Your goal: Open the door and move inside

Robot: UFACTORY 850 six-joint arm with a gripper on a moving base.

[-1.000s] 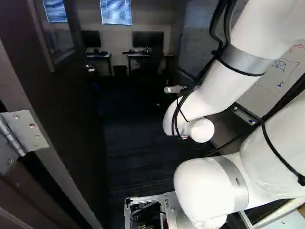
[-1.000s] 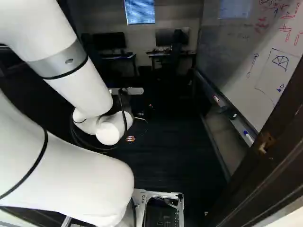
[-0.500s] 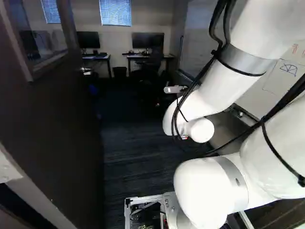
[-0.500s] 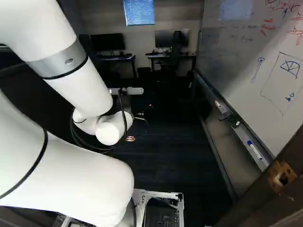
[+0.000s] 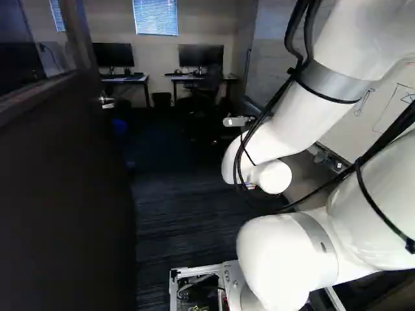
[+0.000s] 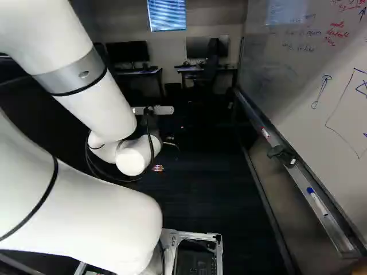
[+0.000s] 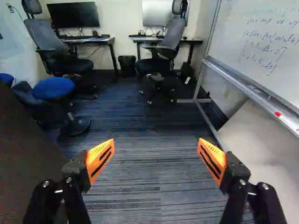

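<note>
Dark carpet (image 7: 145, 186) is running from the near floor to the far wall. On the right, a whiteboard (image 6: 298, 57) is stretching from near to far. The door (image 5: 65, 194), the task's thing, is standing open on the left, its dark face filling the near side and its window panel showing above. The white arm (image 6: 74, 206) is reaching forward between door and whiteboard. Two desks (image 7: 88, 40) are standing at the far wall, left and right, each bearing a dark-framed monitor (image 7: 74, 15). Two office chairs (image 7: 173, 37) are standing by them, one at each. A blue-seated stool (image 7: 53, 87) is standing on the left, nearer than the chairs. A black bin (image 7: 127, 62) is sitting between the desks. The gripper (image 7: 156, 141) is holding its two fingers spread wide, with nothing between their orange pads (image 7: 100, 156). The door's handle (image 5: 106, 102) is sticking out at its far edge. A blue-capped marker (image 6: 316, 201) is lying on the whiteboard's near ledge, and a red-capped marker (image 6: 265, 133) is lying farther along.
</note>
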